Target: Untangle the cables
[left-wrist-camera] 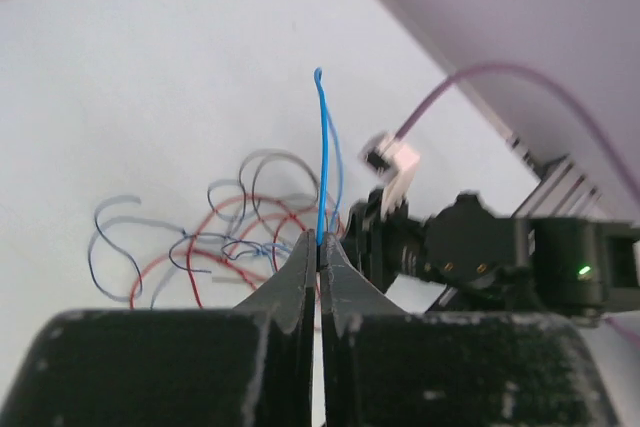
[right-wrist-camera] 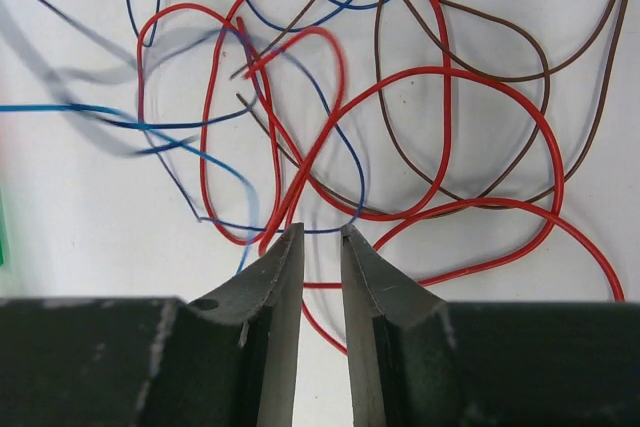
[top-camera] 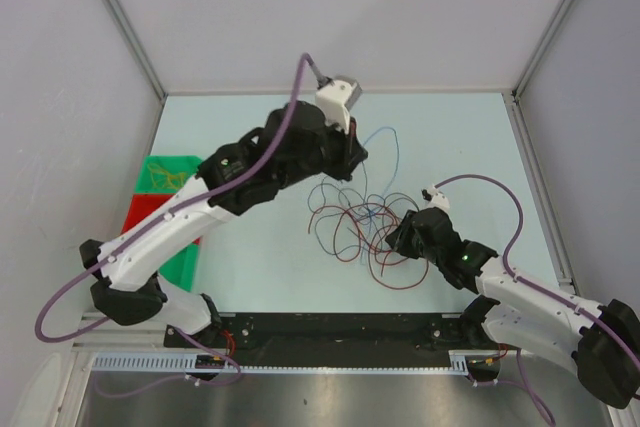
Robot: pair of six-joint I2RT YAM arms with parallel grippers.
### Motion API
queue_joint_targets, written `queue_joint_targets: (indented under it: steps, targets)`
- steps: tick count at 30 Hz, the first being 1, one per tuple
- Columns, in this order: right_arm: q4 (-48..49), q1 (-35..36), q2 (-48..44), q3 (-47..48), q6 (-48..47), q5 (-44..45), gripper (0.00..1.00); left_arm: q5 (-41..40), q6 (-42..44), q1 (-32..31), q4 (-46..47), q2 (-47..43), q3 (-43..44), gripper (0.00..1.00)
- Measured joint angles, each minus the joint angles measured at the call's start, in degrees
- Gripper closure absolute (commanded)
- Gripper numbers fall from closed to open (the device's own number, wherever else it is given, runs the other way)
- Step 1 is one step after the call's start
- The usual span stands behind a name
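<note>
The cables lie in a loose tangle of red, maroon and blue loops at the table's middle. My left gripper is at the tangle's far edge; in the left wrist view it is shut on a light blue cable that stands up from the fingertips, with the tangle beyond. My right gripper is at the tangle's near right edge. In the right wrist view it hangs just over red, brown and dark blue cables, jaws a narrow gap apart, gripping nothing.
A green bin and a red bin stand at the table's left edge, partly under my left arm. Grey walls enclose the table on three sides. My right arm shows close to the right of the tangle in the left wrist view.
</note>
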Motion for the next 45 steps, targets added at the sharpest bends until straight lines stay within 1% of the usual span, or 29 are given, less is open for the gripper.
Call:
queue_joint_targets:
  steps: [3, 4, 5, 8, 10, 12, 14, 15, 17, 18, 21, 25, 30, 35, 39, 45]
  targets:
    - [0.02, 0.00, 0.13, -0.02, -0.07, 0.00, 0.74, -0.26, 1.31, 1.73, -0.48, 0.04, 6.97, 1.00]
    - [0.13, 0.00, 0.13, -0.17, -0.15, 0.00, 0.74, -0.52, 2.27, 3.08, -0.24, 0.15, 12.33, 1.00]
    - [0.13, 0.00, 0.13, -0.20, -0.17, 0.00, 0.74, -0.52, 2.34, 3.17, -0.13, 0.13, 12.70, 1.00]
    - [0.35, 0.00, 0.11, -0.55, -0.20, -0.02, 0.74, -0.92, 4.07, 4.74, 0.28, 0.42, 19.43, 1.00]
    - [0.37, 0.00, 0.11, -0.81, -0.22, 0.00, 0.73, -0.98, 5.77, 5.29, 2.23, 0.50, 23.91, 1.00]
    - [0.37, 0.00, 0.09, -0.96, -0.28, -0.02, 0.71, -0.90, 7.32, 5.31, 5.51, -0.07, 25.73, 1.00]
    - [0.42, 0.00, 0.09, -0.96, -0.35, -0.02, 0.64, -0.66, 8.94, 5.31, 9.05, -1.25, 25.75, 1.00]
    - [0.42, 0.00, 0.07, -0.96, -0.37, -0.04, 0.55, -0.46, 9.86, 5.31, 11.39, -2.14, 25.20, 0.99]
    - [0.42, 0.00, 0.04, -0.96, -0.42, -0.07, 0.45, -0.35, 11.21, 5.31, 15.13, -3.87, 23.63, 0.99]
    - [0.42, 0.00, 0.04, -0.96, -0.66, -0.13, 0.39, -0.31, 11.85, 5.31, 16.76, -4.96, 22.40, 0.99]
    - [0.81, -0.28, 0.04, -0.96, -1.70, -1.09, 0.33, -0.48, 13.35, 5.31, 19.96, -7.43, 19.56, 1.00]
    - [-0.87, -0.48, 0.04, 0.66, -4.07, -3.02, 0.30, -0.72, 14.14, 5.31, 21.55, -9.64, 15.58, 1.00]
    - [-5.01, -0.55, -1.42, 9.11, -7.45, -5.40, 0.28, 0.96, 15.65, 5.46, 24.81, -14.38, 2.60, 1.00]
    - [-7.76, -0.59, -5.53, 16.79, -11.15, -8.85, 0.28, 4.85, 15.82, 7.21, 26.29, -17.46, -6.73, 0.99]
    - [-9.79, -0.70, -9.03, 20.22, -14.60, -10.93, 0.25, 7.23, 15.17, 8.96, 26.82, -19.32, -9.53, 1.00]
    - [-10.38, -0.79, -14.23, 24.20, -19.78, -13.33, 0.24, 12.90, 12.55, 10.84, 27.93, -22.71, -9.99, 1.00]
